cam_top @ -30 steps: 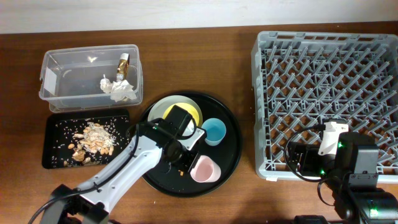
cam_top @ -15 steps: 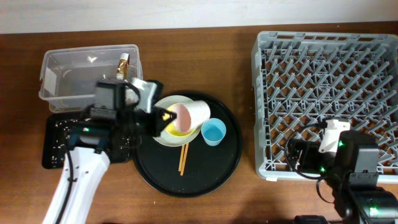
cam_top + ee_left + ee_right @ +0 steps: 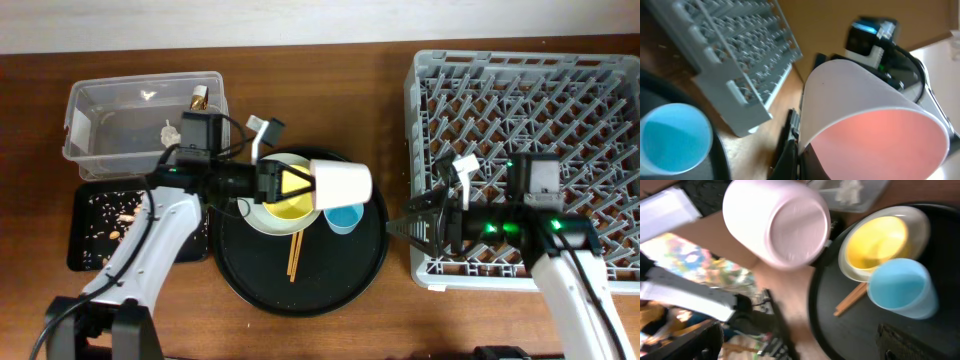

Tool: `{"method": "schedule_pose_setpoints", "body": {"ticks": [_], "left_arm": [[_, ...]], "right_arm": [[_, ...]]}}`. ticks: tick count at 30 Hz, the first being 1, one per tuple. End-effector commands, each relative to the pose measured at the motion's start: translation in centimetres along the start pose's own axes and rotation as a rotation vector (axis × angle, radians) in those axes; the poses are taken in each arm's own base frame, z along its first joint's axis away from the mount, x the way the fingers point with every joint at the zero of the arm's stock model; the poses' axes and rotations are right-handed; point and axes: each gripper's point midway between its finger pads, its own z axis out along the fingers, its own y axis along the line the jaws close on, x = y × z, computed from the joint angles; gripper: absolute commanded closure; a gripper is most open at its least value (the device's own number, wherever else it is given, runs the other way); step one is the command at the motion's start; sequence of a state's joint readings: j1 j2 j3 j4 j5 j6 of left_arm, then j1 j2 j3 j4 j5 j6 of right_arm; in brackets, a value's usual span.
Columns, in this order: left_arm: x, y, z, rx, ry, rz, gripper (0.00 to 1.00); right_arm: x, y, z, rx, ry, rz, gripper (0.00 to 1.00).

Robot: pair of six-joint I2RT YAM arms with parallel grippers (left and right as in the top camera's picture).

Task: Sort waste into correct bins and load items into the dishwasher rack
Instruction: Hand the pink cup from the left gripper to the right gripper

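Note:
My left gripper (image 3: 305, 184) is shut on the rim of the pink cup (image 3: 342, 181) and holds it on its side above the round black tray (image 3: 335, 285). In the left wrist view the pink cup (image 3: 870, 115) fills the lower right of the frame. My right gripper (image 3: 412, 228) is open and empty, pointing left between the dishwasher rack (image 3: 530, 130) and the tray. In the right wrist view the pink cup (image 3: 775, 220) hangs ahead. The yellow bowl (image 3: 285, 205) sits on the plate (image 3: 262, 221). The blue cup (image 3: 345, 216) and the chopsticks (image 3: 295, 255) are on the tray.
The clear tub (image 3: 100, 120) at the back left holds a tissue wad (image 3: 172, 130) and a wrapper piece (image 3: 200, 98). The flat black tray (image 3: 90, 250) in front of it holds food scraps (image 3: 120, 220). The rack's near-right part lies under my right arm.
My left gripper has lifted the pink cup off the round tray and carried it back. My right arm has swung left from over the rack toward the tray.

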State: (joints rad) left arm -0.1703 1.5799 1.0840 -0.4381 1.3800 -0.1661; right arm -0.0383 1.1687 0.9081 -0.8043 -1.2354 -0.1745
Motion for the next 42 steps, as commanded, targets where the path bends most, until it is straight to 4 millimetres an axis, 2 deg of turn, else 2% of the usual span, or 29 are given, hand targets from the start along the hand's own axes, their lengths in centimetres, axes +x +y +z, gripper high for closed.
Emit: {"method": "schedule_pose_setpoints", "body": {"ticks": [1, 3, 7, 11, 14, 16, 23, 37, 42], "left_arm": [[0.5, -0.5, 1.7, 0.013, 0.042, -0.012, 1.00], [0.7, -0.4, 2.4, 0.000, 0.054, -0.015, 1.00], [0.9, -1.5, 4.2, 0.029, 0.086, -0.016, 1.00], [1.2, -2.1, 5.1, 0.043, 0.107, 0.008, 1.00], [1.5, -2.3, 5.5, 0.047, 0.119, -0.008, 1.00], [1.6, -2.3, 5.6, 0.046, 0.121, -0.007, 1.00], [1.6, -2.3, 5.6, 0.046, 0.122, -0.008, 1.00], [1.6, -2.3, 5.6, 0.047, 0.122, -0.012, 1.00], [1.6, -2.3, 5.6, 0.046, 0.122, -0.012, 1.00]], "right_arm": [[-1.1, 2.8, 0.2, -0.234, -0.036, -0.087, 0.02], [-1.1, 3.0, 0.5, -0.260, -0.031, -0.104, 0.02], [-1.4, 3.0, 0.8, -0.263, -0.031, -0.147, 0.02], [-1.4, 3.0, 0.8, -0.263, -0.032, -0.150, 0.00], [-1.5, 3.0, 0.8, -0.262, -0.035, -0.161, 0.06], [-1.5, 3.0, 0.8, -0.262, -0.036, -0.166, 0.14], [-1.9, 2.9, 0.8, -0.260, -0.044, -0.202, 0.28], [-2.5, 2.6, 0.9, -0.243, -0.056, -0.268, 0.27], [-2.5, 2.6, 0.9, -0.243, -0.056, -0.268, 0.29]]}}
